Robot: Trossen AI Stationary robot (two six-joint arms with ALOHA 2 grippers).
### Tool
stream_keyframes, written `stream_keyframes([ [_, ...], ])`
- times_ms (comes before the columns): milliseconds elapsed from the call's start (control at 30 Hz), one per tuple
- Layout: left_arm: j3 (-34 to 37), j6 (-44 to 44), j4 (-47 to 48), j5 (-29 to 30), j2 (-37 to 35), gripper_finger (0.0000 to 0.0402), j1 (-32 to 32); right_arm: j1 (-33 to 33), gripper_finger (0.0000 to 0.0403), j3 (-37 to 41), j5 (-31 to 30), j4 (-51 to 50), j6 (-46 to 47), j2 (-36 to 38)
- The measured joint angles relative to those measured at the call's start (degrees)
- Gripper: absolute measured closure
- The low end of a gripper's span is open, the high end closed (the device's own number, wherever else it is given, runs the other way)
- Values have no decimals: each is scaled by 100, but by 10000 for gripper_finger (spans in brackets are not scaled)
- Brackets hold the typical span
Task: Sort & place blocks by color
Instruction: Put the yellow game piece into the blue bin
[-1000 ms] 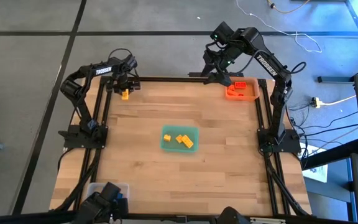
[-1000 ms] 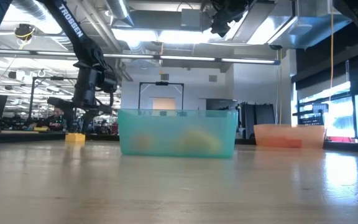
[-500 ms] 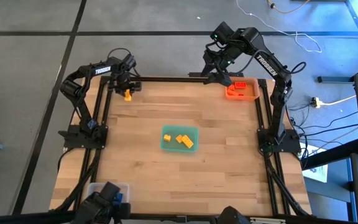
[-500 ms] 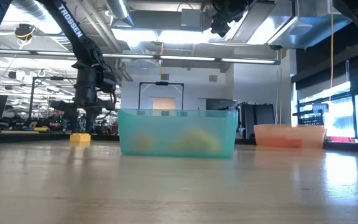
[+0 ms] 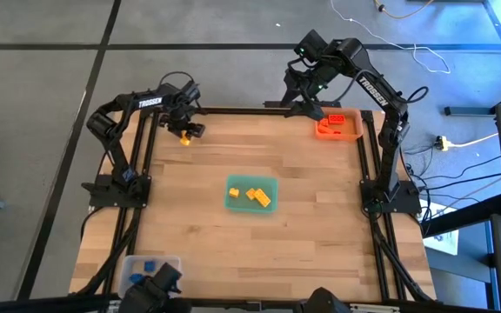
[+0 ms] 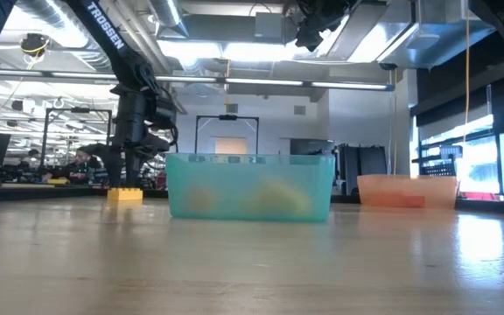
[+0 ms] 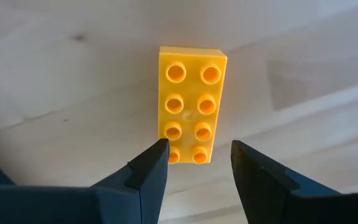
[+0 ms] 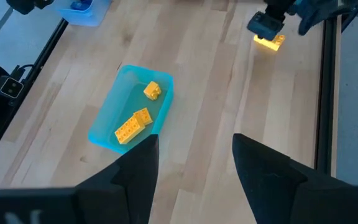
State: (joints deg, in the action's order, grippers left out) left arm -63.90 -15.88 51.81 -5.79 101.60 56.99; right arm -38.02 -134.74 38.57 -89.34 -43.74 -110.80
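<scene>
From above, a yellow block [image 5: 184,137] is seen held in the left gripper [image 5: 186,132], far from the green tray [image 5: 251,194]. Low down, block [image 6: 124,194] beside tray [image 6: 249,185]. The left wrist view shows fingers [image 7: 143,174] straddling the block [image 7: 189,104]. The right gripper [image 8: 194,162] is held open, empty.

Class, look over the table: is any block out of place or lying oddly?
One yellow block is held at the far left corner, outside the green tray that holds the other yellow blocks. The left gripper has it between its fingers.
</scene>
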Motion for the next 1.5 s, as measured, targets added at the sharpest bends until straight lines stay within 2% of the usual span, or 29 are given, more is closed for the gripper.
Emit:
stream_keyframes([
  [367, 0, 0, 77, 43, -2, 235, -713, 0, 198, 0, 0, -2, -179, 0],
  [733, 0, -201, 168, 66, -2, 235, -1821, 0, 198, 0, 0, -4, -179, 0],
  [900, 0, -285, 164, 482, -2, 235, -2213, 0, 198, 0, 0, -4, -179, 0],
  [1133, -2, -452, 151, 563, -229, 235, -2419, 0, 198, 0, 0, -5, -179, 0],
  [1300, -9, -455, 147, 1056, -387, 235, -2458, 0, 198, 0, 0, -7, -179, 0],
  [1500, -9, -452, -23, 1068, -288, 235, -2439, 0, 198, 0, 0, -7, -179, 0],
])
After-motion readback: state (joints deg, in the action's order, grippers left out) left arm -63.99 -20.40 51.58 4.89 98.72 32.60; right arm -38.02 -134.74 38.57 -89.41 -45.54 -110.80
